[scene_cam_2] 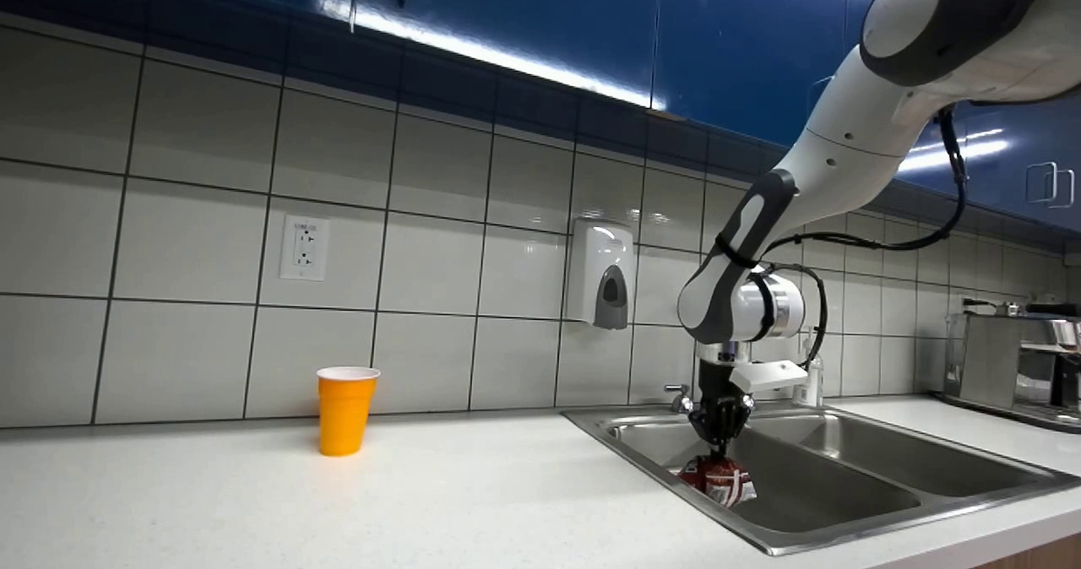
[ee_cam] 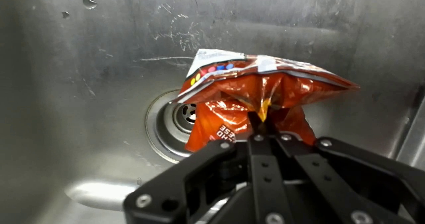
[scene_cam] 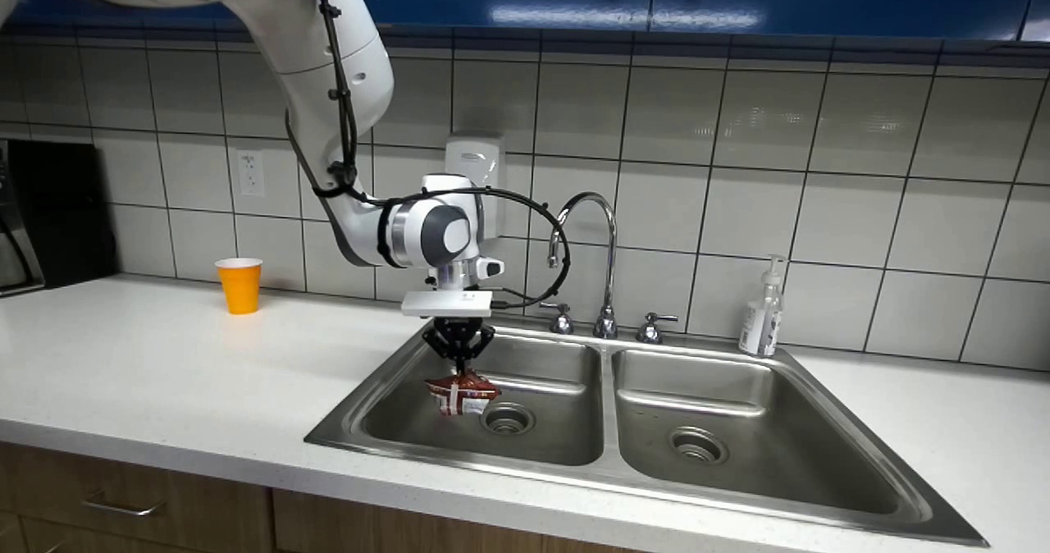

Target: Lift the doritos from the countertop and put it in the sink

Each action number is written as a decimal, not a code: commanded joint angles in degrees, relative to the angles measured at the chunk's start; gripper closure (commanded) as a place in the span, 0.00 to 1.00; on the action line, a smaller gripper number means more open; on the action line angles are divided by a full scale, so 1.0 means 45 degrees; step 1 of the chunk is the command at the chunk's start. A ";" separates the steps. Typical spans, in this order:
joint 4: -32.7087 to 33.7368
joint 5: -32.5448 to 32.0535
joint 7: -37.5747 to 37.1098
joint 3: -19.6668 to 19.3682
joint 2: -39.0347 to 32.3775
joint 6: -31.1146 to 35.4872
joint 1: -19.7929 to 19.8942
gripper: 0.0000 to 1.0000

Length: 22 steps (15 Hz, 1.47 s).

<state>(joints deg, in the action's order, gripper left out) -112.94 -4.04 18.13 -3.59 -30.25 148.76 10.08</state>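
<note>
The red Doritos bag [scene_cam: 462, 399] hangs from my gripper [scene_cam: 460, 366] over the sink basin nearer the orange cup. My gripper is shut on a pinched fold of the bag and points down. In an exterior view the bag [scene_cam_2: 719, 479] shows just inside the sink rim [scene_cam_2: 770, 540], below my gripper [scene_cam_2: 719, 448]. In the wrist view the bag [ee_cam: 229, 87] is bunched between the fingertips [ee_cam: 263, 119] and covers part of the drain [ee_cam: 162, 127]. I cannot tell whether its underside touches the basin floor. The double steel sink [scene_cam: 609, 409] is set in the white countertop.
The faucet [scene_cam: 611, 274] and its handles stand behind the sink. A soap bottle [scene_cam: 763, 311] stands at the back corner. An orange cup [scene_cam: 239, 286] stands on the countertop [scene_cam: 164, 356]. A wall dispenser [scene_cam_2: 600, 272] hangs behind the arm.
</note>
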 commanded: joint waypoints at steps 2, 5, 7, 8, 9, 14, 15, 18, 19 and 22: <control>0.0353 0.0126 0.0504 0.0267 -0.0610 0.0155 0.0570 1.00; 0.0384 0.0110 0.0547 0.0285 -0.0908 0.0192 0.0687 1.00; 0.0387 0.0083 0.0546 0.0298 -0.1087 0.0262 0.0705 1.00; 0.0392 0.0072 0.0541 0.0309 -0.1194 0.0302 0.0702 1.00; 0.0395 0.0056 0.0530 0.0313 -0.1276 0.0333 0.0690 1.00; 0.0374 0.0010 0.0491 0.0388 -0.1652 0.0541 0.0660 1.00; 0.0384 0.0025 0.0489 0.0408 -0.1669 0.0523 0.0675 1.00; 0.0401 0.0001 0.0483 0.0398 -0.1606 0.0401 0.0675 0.74; 0.0405 0.0008 0.0474 0.0393 -0.1571 0.0403 0.0679 0.72; 0.0404 0.0012 0.0446 0.0360 -0.1469 0.0410 0.0697 0.51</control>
<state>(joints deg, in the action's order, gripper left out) -111.70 -4.05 18.90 -2.96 -37.28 150.66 11.73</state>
